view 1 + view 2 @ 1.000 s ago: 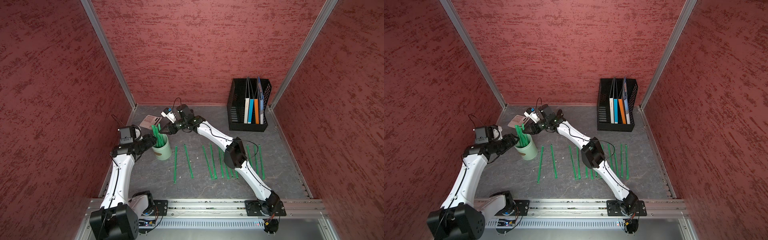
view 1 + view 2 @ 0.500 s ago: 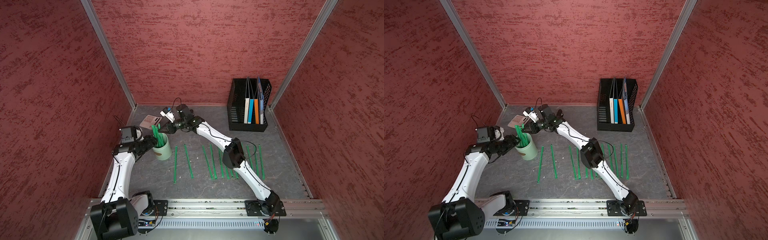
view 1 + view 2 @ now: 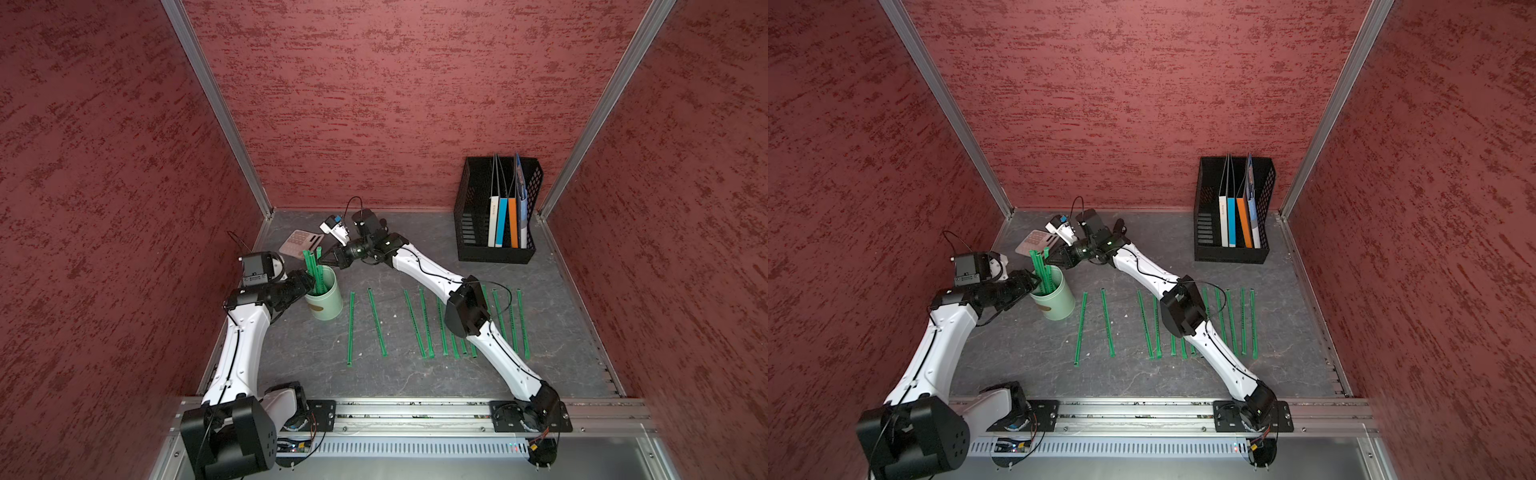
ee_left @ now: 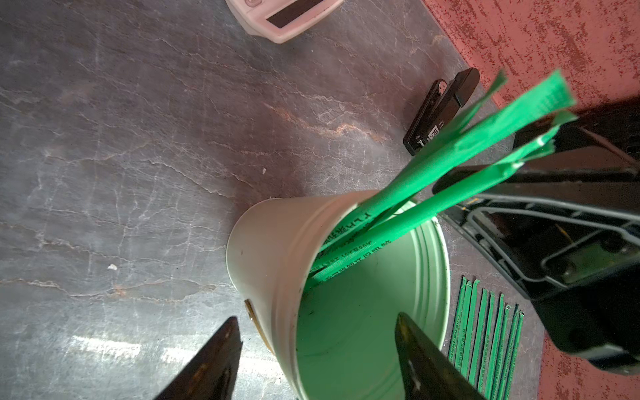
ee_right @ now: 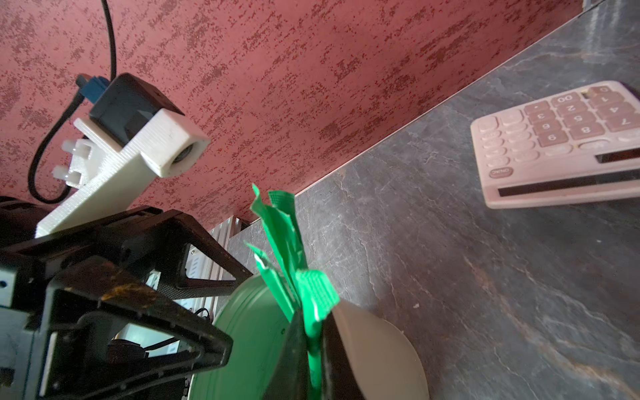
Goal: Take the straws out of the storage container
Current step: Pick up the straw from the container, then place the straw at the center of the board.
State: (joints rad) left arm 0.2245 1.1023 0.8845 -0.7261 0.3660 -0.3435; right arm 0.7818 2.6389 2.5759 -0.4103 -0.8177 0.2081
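Note:
The storage container (image 3: 325,301) (image 3: 1055,303), a pale mint cup, stands upright at the left of the table. A few green straws (image 3: 311,266) (image 4: 485,138) lean out of it. My right gripper (image 3: 327,262) (image 5: 313,329) reaches over the cup from behind and is shut on one straw (image 5: 314,294) near its top end. My left gripper (image 3: 308,281) (image 4: 317,317) is open. It straddles the container's near wall (image 4: 266,263), one finger outside and one over the opening. Several more straws (image 3: 376,322) (image 3: 1106,322) lie in a row on the table.
A pink calculator (image 3: 300,243) (image 5: 554,145) lies just behind the cup. A small black device (image 4: 441,110) lies near the back wall. A black mesh file rack (image 3: 496,216) with folders stands at the back right. Red walls close in three sides.
My right gripper's jaws have closed on a straw sticking out of the cup. The left gripper has stayed open at the cup's rim.

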